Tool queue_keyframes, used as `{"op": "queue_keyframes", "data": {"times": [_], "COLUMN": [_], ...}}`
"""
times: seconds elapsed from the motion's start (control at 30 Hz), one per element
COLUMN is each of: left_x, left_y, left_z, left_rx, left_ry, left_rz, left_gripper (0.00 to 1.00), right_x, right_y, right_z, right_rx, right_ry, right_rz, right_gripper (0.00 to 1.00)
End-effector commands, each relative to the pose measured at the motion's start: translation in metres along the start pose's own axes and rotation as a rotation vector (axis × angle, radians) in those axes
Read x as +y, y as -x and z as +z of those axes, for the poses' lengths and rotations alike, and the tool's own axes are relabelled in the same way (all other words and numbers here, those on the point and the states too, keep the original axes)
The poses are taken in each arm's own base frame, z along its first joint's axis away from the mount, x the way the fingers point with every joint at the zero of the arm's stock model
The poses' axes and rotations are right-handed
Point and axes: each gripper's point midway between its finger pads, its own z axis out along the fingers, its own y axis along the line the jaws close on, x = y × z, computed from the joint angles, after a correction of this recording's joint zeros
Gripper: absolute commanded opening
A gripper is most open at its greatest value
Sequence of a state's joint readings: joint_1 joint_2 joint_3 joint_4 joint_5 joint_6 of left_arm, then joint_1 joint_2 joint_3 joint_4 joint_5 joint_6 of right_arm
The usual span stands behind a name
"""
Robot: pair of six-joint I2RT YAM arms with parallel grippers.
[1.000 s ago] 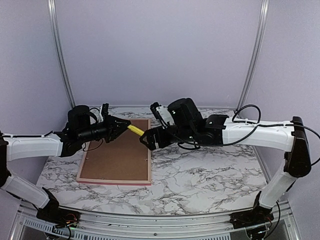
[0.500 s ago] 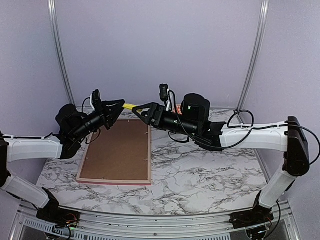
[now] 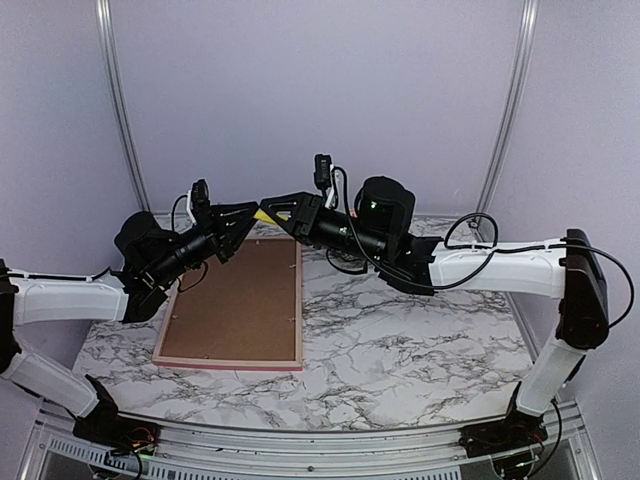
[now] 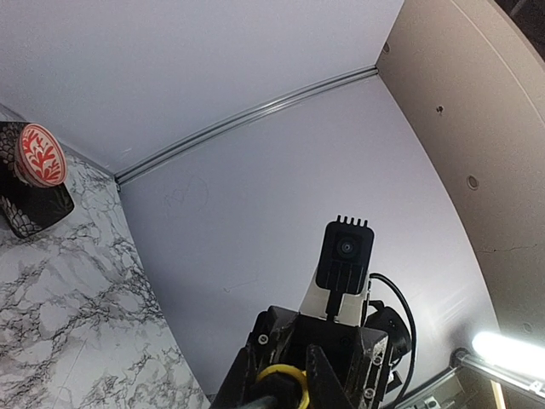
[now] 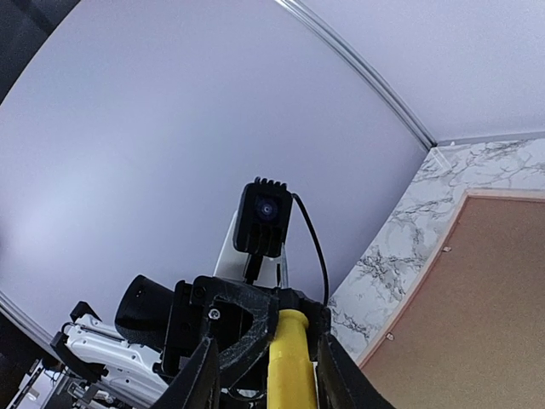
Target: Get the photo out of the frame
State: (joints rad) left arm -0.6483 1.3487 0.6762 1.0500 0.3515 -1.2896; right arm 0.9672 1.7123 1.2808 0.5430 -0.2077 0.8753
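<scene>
The frame (image 3: 226,364), pink-edged, lies face down on the marble table with its brown backing board (image 3: 238,300) up; the photo is hidden beneath. Both arms are raised above the frame's far edge, tip to tip. My left gripper (image 3: 248,214) is shut on a yellow tool (image 3: 263,213). My right gripper (image 3: 270,208) faces it with its jaws narrowed round the tool's yellow handle (image 5: 288,366). In the right wrist view one finger lies against the handle and a gap shows on the other side. The left wrist view shows the tool's yellow end (image 4: 285,379).
A red-patterned disc on a dark stand (image 4: 38,162) sits on the marble near the back wall. The backing board (image 5: 485,298) and pink border (image 5: 423,271) fill the lower right of the right wrist view. Purple walls enclose the table.
Both arms, already meeting in the air, rose higher. The right gripper swung round to face the left one and its jaws narrowed from wide open round the yellow tool.
</scene>
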Motion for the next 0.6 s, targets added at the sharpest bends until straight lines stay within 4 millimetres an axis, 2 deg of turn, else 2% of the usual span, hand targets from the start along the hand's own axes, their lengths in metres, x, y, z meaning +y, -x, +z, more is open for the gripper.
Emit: {"op": "queue_keyframes", "data": {"times": [0.0,0.23,0.57], "left_x": [-0.0166,-0.0185,-0.0184], "left_y": [0.0088,0.0114,0.009], "left_z": [-0.002,-0.0013,0.003], "left_rx": [-0.042,-0.044,-0.022], "left_ry": [-0.045,-0.032,-0.037], "left_rz": [0.062,0.092,0.091], "left_gripper": [0.0,0.0,0.0], "right_x": [0.0136,0.0083,0.0087], "right_y": [0.0033,-0.0008,0.0008], "right_z": [0.0048,0.0023,0.003], "right_rx": [0.007,0.029,0.028], "right_ry": [0.024,-0.012,-0.022], "right_rz": [0.001,0.003,-0.001], "right_gripper": [0.38,0.37,0.21]}}
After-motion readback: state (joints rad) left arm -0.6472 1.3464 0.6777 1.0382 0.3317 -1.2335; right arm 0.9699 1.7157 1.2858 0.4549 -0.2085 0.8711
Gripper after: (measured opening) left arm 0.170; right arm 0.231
